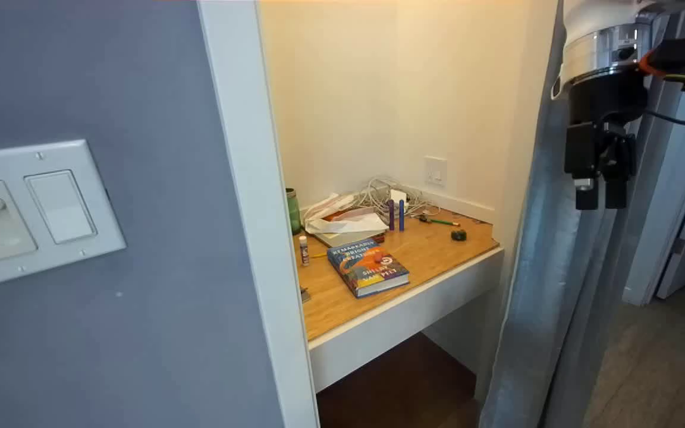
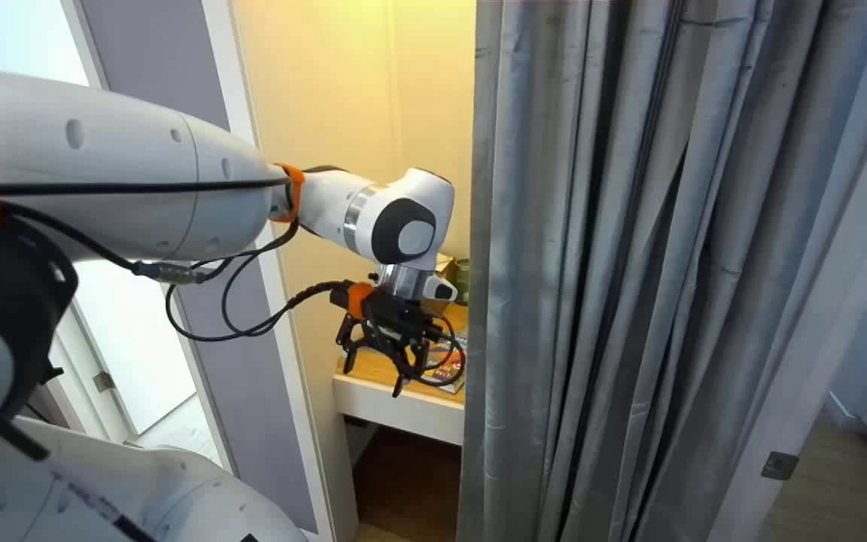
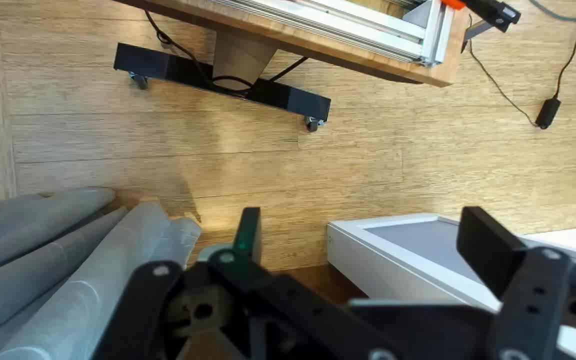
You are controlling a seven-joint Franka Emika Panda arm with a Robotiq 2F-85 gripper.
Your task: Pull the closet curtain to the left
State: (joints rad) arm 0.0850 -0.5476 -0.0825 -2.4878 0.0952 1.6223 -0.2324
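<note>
- Gripper [image 3: 363,227] of the robot points downward, and its jaws stand wide apart, as the wrist view shows clearly.
- Closet curtain [image 2: 599,301] hangs, in an exterior view, over the right part of the doorway; its silvery grey cloth is gathered in many vertical folds.
- To the left of this cloth, in the same view, the gripper is seen against the uncovered part of the closet [image 2: 320,98], which has cream-yellow walls.
- In the wrist view, the closet curtain is at the lower left, outside the gap of the jaws; whether it touches the gripper, I cannot tell.
- On the desk shelf [image 1: 431,255] lies a book [image 1: 366,267] with colourful cover, and behind it stand a purple tube [image 1: 390,215] and a blue tube [image 1: 401,215], just beside each other.
- White cables [image 1: 375,193] lie tangled near the back corner.
- Light switch plate [image 1: 60,205] is on the grey-blue wall [image 1: 140,148].
</note>
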